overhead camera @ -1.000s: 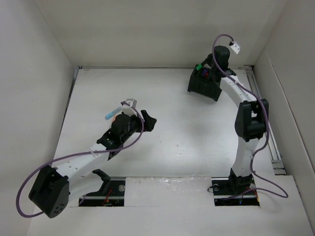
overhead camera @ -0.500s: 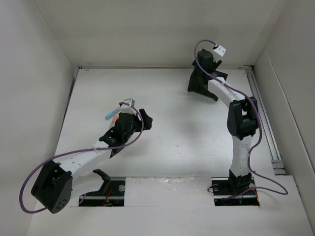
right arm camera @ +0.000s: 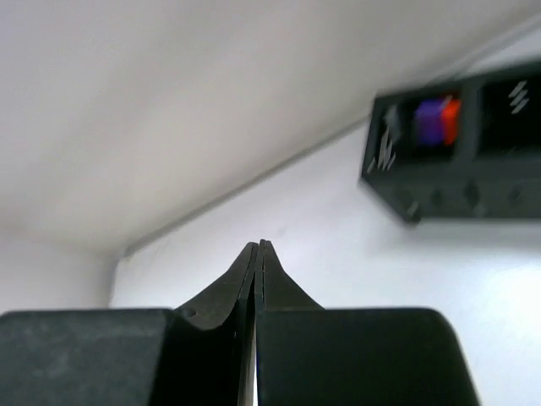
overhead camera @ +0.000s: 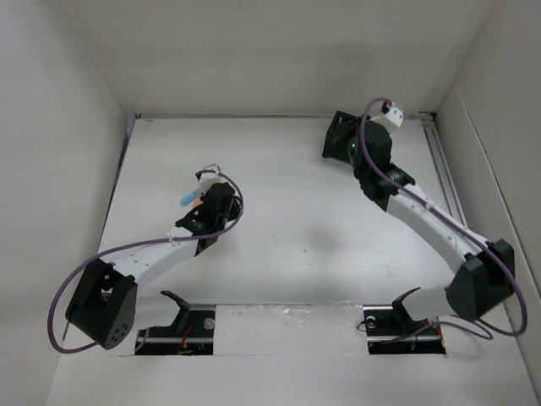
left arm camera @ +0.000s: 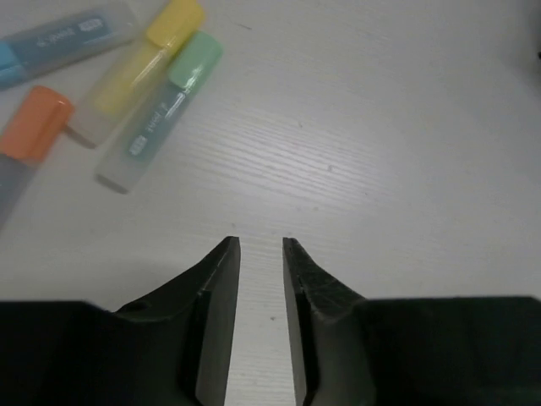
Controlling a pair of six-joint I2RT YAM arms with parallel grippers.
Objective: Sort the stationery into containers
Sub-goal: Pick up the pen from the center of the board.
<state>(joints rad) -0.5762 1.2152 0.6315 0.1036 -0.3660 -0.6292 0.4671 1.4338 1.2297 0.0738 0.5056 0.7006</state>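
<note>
Lying beyond the narrowly parted, empty left tool [left arm camera: 260, 245]: four pens [left arm camera: 159, 110]; right tool [right arm camera: 257, 245] closed, empty, near one box [right arm camera: 456, 182].

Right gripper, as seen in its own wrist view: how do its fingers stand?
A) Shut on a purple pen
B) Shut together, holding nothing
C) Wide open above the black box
B: in the right wrist view the right gripper has its two fingers pressed together with no gap and nothing between them. The black box stands apart, ahead and to the right.
</note>
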